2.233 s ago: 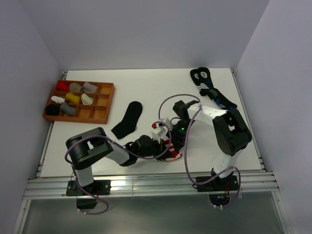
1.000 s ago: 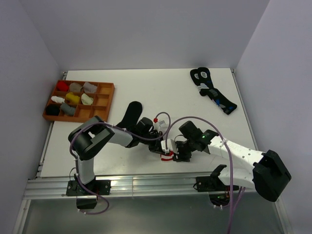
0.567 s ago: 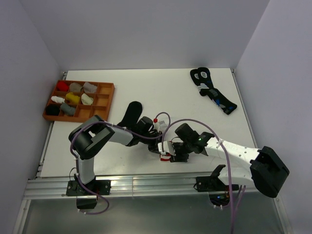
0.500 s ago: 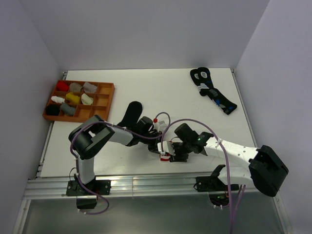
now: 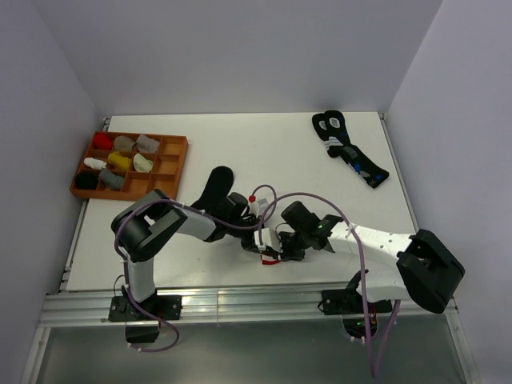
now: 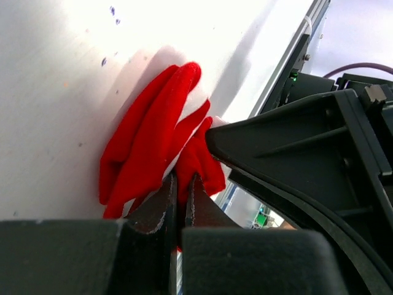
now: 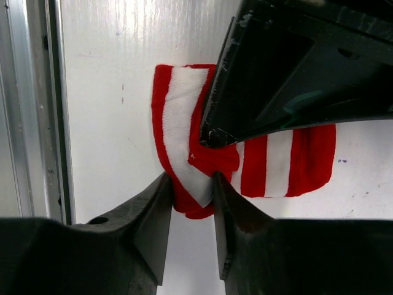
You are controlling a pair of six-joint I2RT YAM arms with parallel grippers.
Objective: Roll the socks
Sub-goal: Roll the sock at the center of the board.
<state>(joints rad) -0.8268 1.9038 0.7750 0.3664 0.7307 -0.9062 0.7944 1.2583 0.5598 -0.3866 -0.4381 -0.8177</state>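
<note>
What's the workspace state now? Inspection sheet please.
Surface: white table, faint specks.
Job's things: striped sock partly folded near the front edge; black sock flat, partly under the left arm.
Clutter: orange tray holding sock bundles, far left; patterned dark socks, far right.
Grippers: left claw shut on the striped sock; right claw pinching its folded end.
Cables: purple cables looping over both arms.
Surroundings: plain walls, metal rail in front.

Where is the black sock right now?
In the top view, the black sock lies flat left of centre, right of the orange tray, its near end under the left arm.
</note>
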